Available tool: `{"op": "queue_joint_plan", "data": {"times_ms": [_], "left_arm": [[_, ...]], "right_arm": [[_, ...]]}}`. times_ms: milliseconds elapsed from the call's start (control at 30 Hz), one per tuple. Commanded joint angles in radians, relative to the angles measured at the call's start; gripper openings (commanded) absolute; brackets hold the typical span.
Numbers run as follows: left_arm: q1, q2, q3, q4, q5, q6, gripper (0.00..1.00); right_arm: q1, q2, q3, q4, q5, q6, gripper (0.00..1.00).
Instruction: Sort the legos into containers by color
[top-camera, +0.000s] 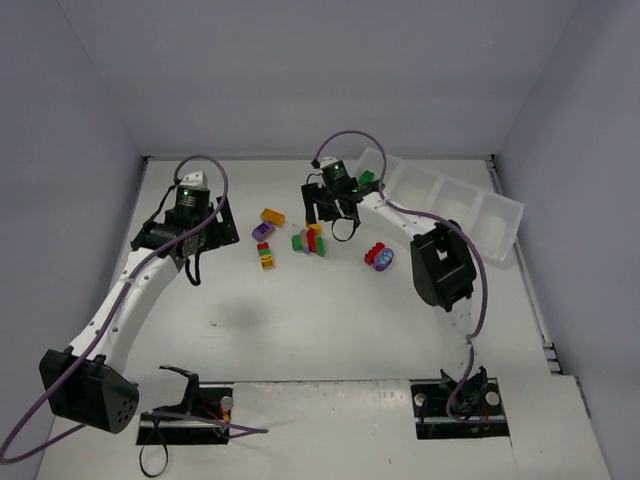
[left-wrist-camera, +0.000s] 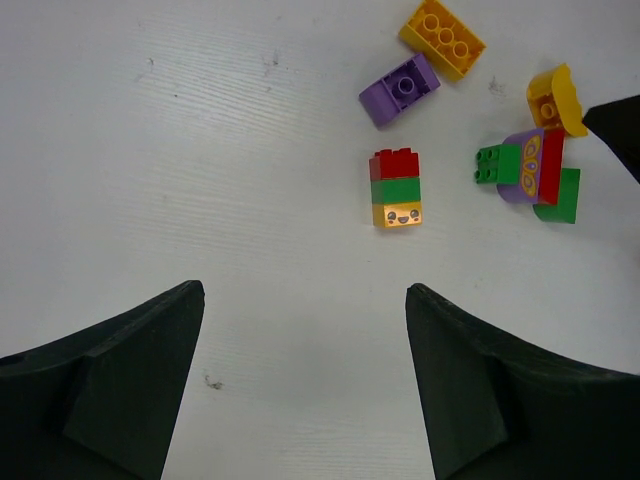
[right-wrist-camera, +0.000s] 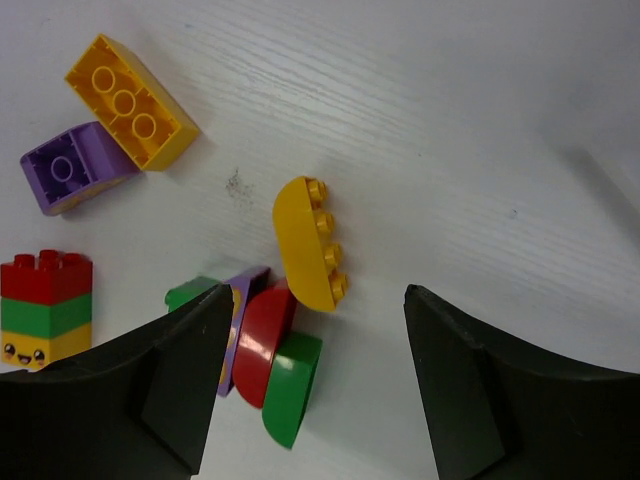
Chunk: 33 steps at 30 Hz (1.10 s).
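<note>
Loose legos lie mid-table: an orange-yellow brick, a purple brick, a red-green-yellow stack, a mixed cluster, and a red brick beside the rounded purple piece. A green brick lies in the leftmost compartment of the translucent tray. My right gripper is open just over the cluster, above the curved yellow brick, with nothing between its fingers. My left gripper is open and empty, short of the stack.
In the left wrist view, the purple brick and orange-yellow brick lie beyond the stack, the cluster to the right. The tray stands slanted at the back right by the wall. Grey walls enclose the table.
</note>
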Motion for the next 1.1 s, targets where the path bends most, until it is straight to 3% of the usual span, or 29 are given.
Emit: {"op": "queue_joint_plan", "data": {"times_ms": [0,200,333,367,433,467,600,800,1067], "left_arm": [[0.000,-0.035,0.000,0.008,0.018,-0.001,0.75],[0.000,-0.046,-0.017,-0.009,0.029,-0.014,0.75],[0.000,-0.048,-0.020,-0.035,0.012,-0.002,0.75],[0.000,-0.049,-0.023,-0.036,0.012,-0.004,0.75],[0.000,-0.054,-0.030,-0.032,0.012,-0.007,0.75],[0.000,-0.054,-0.033,-0.029,0.014,-0.008,0.75],[0.000,-0.043,-0.030,-0.024,0.026,-0.008,0.75],[0.000,-0.019,-0.001,-0.018,0.035,0.005,0.75],[0.000,0.009,0.004,0.005,0.049,0.018,0.75]], "right_arm": [[0.013,0.061,0.113,0.041,0.031,-0.025,0.66],[0.020,0.143,0.192,0.063,0.037,-0.024,0.61],[0.022,0.181,0.203,0.069,0.057,-0.025,0.49],[0.020,0.181,0.202,0.070,0.081,-0.027,0.40],[0.019,0.173,0.199,0.080,0.091,-0.036,0.33],[0.019,0.170,0.200,0.083,0.095,-0.040,0.23],[0.004,0.138,0.203,0.086,0.099,-0.057,0.01],[-0.045,-0.061,0.095,0.168,0.172,-0.071,0.00],[-0.269,-0.247,-0.090,0.201,0.345,-0.004,0.01]]}}
